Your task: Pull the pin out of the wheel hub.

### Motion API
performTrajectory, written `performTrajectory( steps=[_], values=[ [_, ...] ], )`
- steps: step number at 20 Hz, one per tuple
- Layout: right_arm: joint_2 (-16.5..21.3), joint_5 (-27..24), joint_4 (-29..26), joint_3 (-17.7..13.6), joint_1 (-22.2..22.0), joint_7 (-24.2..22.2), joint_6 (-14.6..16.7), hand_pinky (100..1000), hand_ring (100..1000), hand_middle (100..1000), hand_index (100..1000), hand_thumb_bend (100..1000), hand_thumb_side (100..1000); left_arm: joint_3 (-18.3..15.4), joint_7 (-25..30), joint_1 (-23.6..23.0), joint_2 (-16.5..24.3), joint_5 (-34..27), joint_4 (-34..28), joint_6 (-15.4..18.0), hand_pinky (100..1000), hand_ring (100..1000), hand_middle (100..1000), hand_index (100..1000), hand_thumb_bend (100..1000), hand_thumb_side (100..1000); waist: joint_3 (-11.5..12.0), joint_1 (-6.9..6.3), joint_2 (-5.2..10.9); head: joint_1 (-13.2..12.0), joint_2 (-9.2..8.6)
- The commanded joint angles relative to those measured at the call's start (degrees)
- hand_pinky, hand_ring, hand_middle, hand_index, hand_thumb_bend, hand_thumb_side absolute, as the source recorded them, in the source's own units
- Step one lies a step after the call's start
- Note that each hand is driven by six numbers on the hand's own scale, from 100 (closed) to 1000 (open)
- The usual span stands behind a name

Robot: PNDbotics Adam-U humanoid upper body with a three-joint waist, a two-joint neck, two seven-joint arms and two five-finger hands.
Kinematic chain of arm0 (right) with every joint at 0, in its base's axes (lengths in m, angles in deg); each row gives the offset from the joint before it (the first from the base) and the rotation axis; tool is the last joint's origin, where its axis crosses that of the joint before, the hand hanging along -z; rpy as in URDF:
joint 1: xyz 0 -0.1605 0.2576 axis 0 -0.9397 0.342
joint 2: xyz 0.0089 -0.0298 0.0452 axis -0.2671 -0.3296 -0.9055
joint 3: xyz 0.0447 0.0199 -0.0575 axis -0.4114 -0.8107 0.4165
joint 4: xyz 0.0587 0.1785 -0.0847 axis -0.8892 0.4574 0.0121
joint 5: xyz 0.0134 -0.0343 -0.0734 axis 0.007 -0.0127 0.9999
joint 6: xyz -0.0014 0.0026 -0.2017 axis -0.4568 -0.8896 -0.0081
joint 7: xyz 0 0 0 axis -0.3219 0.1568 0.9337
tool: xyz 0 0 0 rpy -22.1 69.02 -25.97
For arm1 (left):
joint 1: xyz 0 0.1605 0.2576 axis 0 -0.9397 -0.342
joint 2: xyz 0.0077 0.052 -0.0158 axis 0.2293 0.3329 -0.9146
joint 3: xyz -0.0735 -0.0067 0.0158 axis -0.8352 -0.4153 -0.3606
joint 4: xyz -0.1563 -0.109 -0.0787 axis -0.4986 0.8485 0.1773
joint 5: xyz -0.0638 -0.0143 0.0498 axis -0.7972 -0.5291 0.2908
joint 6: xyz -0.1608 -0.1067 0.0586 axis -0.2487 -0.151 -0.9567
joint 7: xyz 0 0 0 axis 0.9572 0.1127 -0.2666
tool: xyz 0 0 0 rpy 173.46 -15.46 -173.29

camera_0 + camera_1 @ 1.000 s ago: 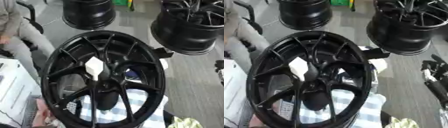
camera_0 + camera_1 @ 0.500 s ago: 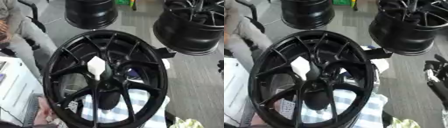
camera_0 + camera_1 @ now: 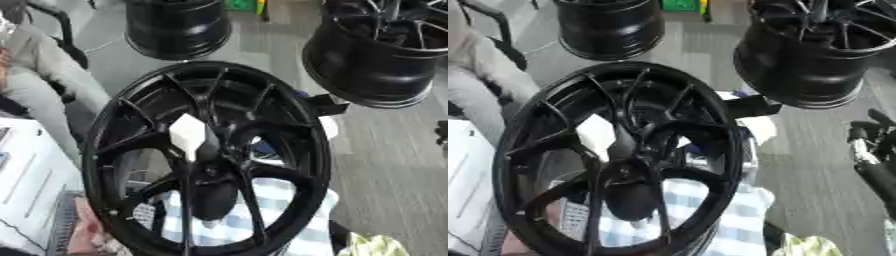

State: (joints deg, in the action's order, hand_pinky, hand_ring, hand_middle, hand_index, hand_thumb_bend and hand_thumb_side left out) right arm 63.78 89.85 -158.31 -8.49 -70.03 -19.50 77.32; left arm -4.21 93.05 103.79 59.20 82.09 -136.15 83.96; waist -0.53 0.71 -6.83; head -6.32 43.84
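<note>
Right before you, the wheel hub (image 3: 210, 160) is standing tilted, its rim nearly reaching the lower edge. Grey floor (image 3: 385, 165) is lying open rightward. Your right robot hand (image 3: 872, 150) is showing there; its fingers you cannot tell. Two more wheels (image 3: 179, 25) are standing beyond. No pin is showing clearly.

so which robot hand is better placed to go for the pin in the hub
Probably the right: only the right robot hand shows, at the right edge beside the wheel. The left is out of view. I cannot make out the pin at the hub.
</note>
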Motion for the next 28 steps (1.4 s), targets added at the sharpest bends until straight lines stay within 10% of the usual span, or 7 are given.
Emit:
performTrajectory(
  steps=[1,12,28],
  values=[
    [2.0,0.0,-0.5,0.2,0.4,-0.6,0.2,806,807,738,937,100,462,7.4,8.2,5.4,9.6,2.3,4.2,8.7,795,779,781,810,538,453,-0.4,-0.28,0.91,-0.6,0.28],
    [2.6,-0.1,0.0,0.4,-0.2,-0.9,0.2,806,807,737,937,100,464,23.8,30.0,24.8,0.6,15.1,18.2,21.9,789,737,742,815,559,304,-0.6,-0.92,1.40,0.7,0.28],
    [2.4,-0.2,0.2,0.4,-0.4,-1.1,0.2,806,806,736,936,100,465,28.9,35.4,28.3,-8.2,19.2,24.0,25.4,783,737,743,820,568,322,-1.0,-1.25,1.64,0.2,0.28]
  ],
)
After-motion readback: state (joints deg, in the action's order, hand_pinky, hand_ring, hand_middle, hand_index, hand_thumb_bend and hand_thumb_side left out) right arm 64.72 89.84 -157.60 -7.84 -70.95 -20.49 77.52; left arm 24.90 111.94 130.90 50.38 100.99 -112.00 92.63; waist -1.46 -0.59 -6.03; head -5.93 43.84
